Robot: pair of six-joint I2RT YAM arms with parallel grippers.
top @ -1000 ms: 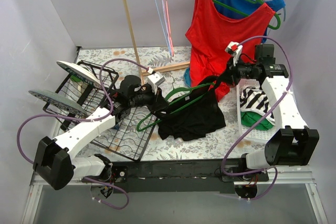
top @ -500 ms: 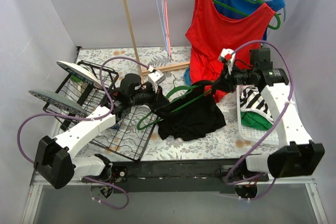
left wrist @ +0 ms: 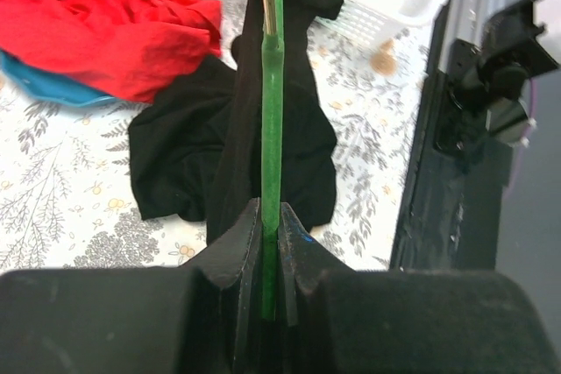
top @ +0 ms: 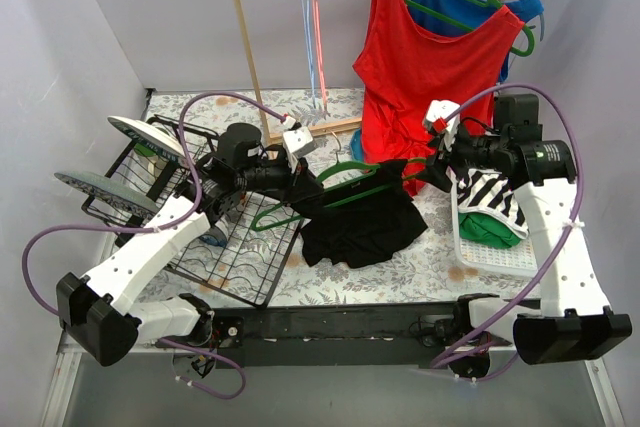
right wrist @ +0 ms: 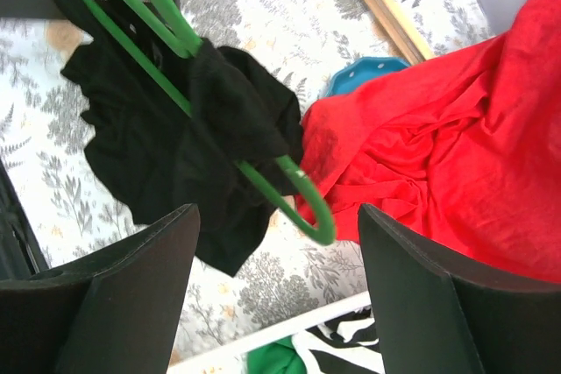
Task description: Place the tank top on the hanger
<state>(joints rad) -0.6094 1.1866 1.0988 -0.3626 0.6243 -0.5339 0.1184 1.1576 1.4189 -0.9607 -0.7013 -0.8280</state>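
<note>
Now the left gripper (left wrist: 272,214) is clamping the hanger (left wrist: 273,129), the right gripper (right wrist: 276,216) is gaping empty, and the limp, light black top (top: 365,230) is probably needing a strap-edge pinch.

The hanger (left wrist: 271,129) sticks out of the left pincer (top: 303,192), reaching right toward the right pincer (top: 430,172). The tank top (top: 355,232) hangs over it between both pincers, trailing onto the table (top: 400,275). A basket (top: 490,267) lies just right of the right pincer.
</note>
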